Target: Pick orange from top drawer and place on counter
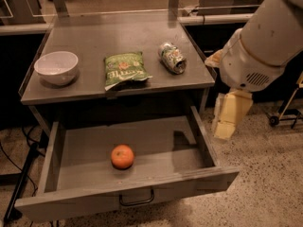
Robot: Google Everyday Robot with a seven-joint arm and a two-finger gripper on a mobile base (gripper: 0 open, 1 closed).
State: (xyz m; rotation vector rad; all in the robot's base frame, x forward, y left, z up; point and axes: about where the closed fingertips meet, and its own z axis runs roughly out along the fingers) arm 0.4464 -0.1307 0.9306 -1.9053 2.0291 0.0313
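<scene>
One pincer (226, 119) hangs just beside the right wall of the one open top drawer (156, 143). Left of the pincer lies one orange (122, 156). Above and left of it, one desk (94, 32) carries one white bowl (57, 67), one green bag (124, 69) and one crushed can (172, 57).
</scene>
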